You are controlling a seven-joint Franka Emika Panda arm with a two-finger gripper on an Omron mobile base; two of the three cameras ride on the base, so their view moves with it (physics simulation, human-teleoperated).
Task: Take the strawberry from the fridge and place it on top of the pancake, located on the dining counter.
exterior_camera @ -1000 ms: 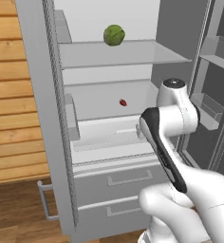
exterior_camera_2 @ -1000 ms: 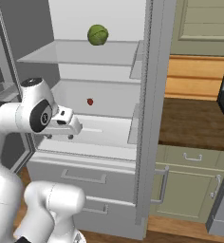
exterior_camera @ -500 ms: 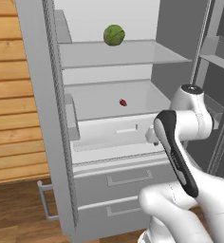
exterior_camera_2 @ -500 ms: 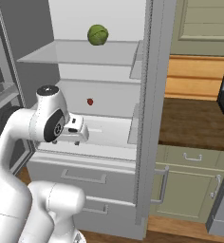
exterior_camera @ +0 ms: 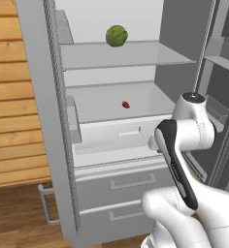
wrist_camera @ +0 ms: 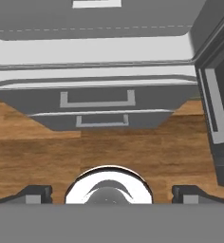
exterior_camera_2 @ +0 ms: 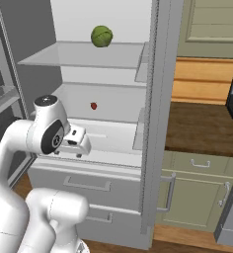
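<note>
The gripper (wrist_camera: 112, 193) is open and empty, pointing down at the fridge (exterior_camera: 48, 121) drawers, so it should tip up toward the strawberry (exterior_camera: 125, 104) on the shelf above them.

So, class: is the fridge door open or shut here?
Open. The fridge shows its inner shelves, with the strawberry lying on one and a green leafy ball above.

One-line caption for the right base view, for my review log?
Open fridge with strawberry on middle shelf, green leafy ball above; gripper hangs low before the shelves, empty.
</note>
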